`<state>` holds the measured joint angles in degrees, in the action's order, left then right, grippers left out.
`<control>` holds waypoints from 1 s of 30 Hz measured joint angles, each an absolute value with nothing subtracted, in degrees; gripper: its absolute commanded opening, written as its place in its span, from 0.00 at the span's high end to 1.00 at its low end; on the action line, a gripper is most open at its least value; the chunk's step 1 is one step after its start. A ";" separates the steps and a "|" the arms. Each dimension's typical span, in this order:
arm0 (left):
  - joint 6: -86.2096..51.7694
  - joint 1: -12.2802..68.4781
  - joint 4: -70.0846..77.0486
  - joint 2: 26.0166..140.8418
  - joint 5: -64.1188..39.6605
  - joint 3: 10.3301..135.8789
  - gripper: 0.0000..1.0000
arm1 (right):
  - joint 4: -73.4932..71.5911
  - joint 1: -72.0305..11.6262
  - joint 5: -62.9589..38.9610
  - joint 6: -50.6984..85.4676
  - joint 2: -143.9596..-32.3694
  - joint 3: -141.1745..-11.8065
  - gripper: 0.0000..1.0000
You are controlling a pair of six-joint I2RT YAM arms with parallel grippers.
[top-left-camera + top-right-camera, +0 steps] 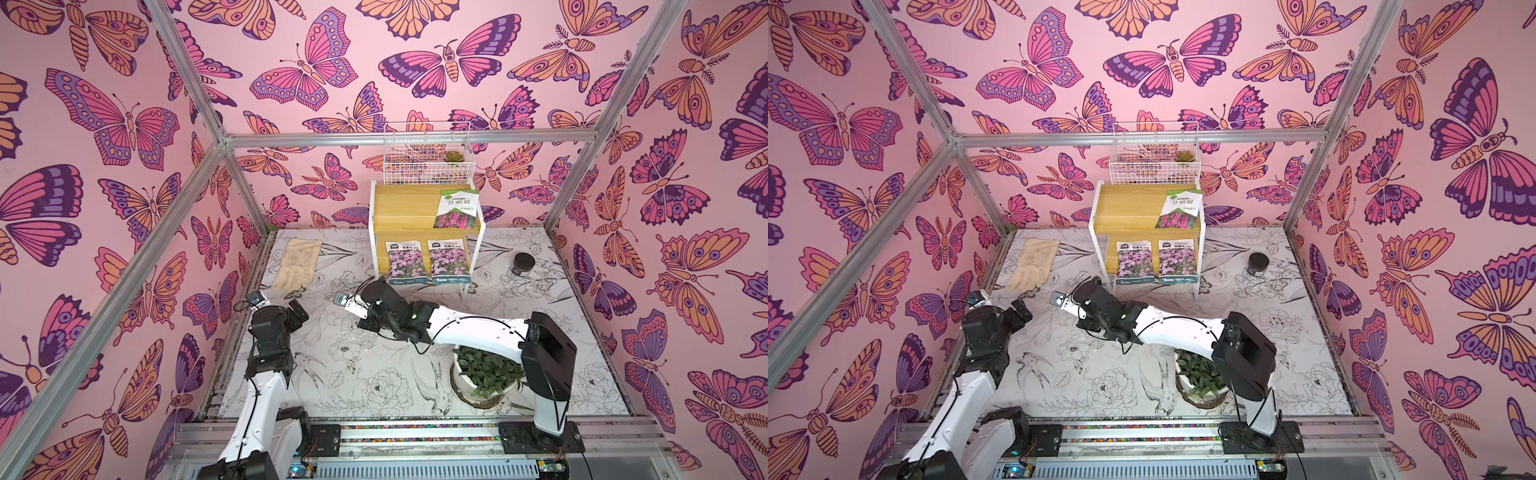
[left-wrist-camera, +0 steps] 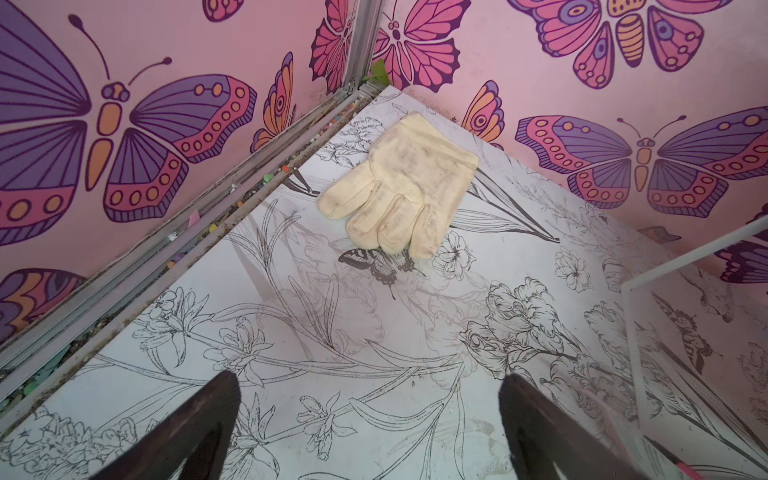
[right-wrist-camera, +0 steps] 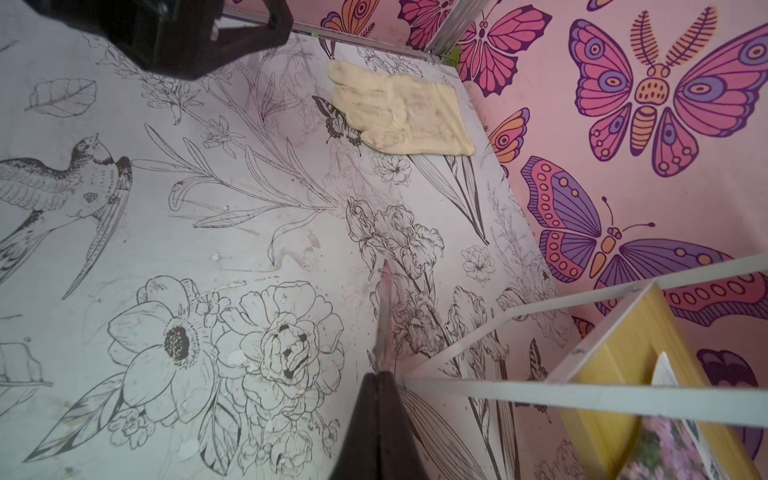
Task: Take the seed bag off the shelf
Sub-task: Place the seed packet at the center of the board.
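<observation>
Seed bag sits on shelf, two more below; right gripper clenched on pinkish sliver, perhaps a bag already lifted; left gripper agape, empty.

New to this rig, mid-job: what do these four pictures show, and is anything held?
Two robot arms, left arm and right arm, each end in a two-finger gripper. Both top views look down on the whole table; the other two pictures come from cameras on the wrists. On the table are a cream glove, a dark jar, a potted plant and the shelf, holding a green-topped seed bag above two purple-flowered seed bags. The left gripper is open, empty. The right gripper is shut on a thin pinkish strip, edge-on; whether it's a seed bag, I can't tell.
</observation>
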<state>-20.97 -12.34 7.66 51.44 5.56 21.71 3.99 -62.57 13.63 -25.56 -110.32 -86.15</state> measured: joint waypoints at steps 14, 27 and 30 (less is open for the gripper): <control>-21.96 -13.21 8.27 53.01 2.35 21.56 0.00 | 1.52 -60.40 6.76 -25.85 -119.15 -95.33 1.00; -21.93 -13.21 8.99 53.49 2.35 21.56 0.00 | -3.07 -60.47 -0.75 -21.19 -126.06 -92.97 1.00; -21.91 -13.21 8.99 53.78 2.35 21.56 0.00 | -4.16 -60.47 -0.95 -21.17 -128.73 -93.93 0.62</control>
<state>-21.91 -13.21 8.99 53.78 2.35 21.56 -4.16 -60.47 -0.95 -21.17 -128.73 -93.93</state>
